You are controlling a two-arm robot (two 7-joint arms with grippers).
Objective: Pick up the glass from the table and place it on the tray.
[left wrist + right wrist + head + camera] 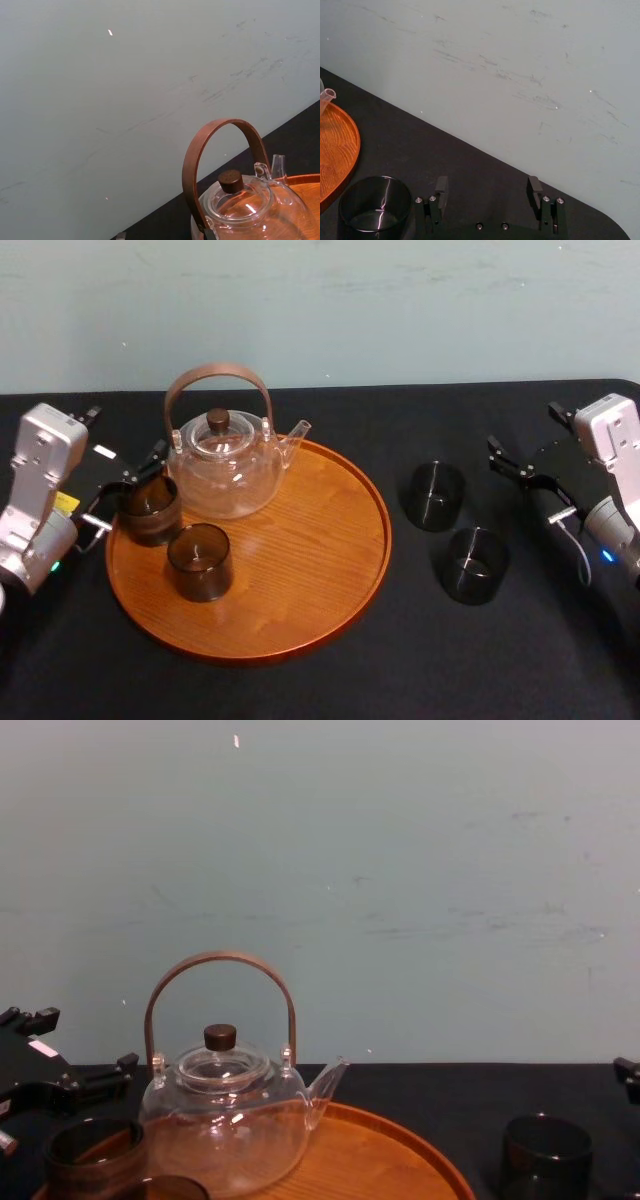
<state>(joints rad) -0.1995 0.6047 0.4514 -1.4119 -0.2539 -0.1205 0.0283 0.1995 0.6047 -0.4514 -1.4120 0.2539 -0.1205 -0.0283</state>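
Two dark glasses stand on the black table [330, 690] right of the tray, a farther glass [433, 495] and a nearer glass [472, 565]. My right gripper [522, 430] hovers open just right of the farther glass [375, 205], its fingers [535, 189] wide apart with nothing between them. The round wooden tray [330, 540] carries a glass teapot [225, 465] and two more dark glasses, a left glass [150, 508] and a front glass [200, 560]. My left gripper [130, 485] is open at the tray's left rim, just behind the left glass [95, 1145].
The teapot's tall brown handle [220, 960] rises over the tray's back left. The tray's right half [320, 510] is bare wood. A pale wall [400, 870] runs along the table's far edge. Bare tabletop lies between the tray and the two right-hand glasses.
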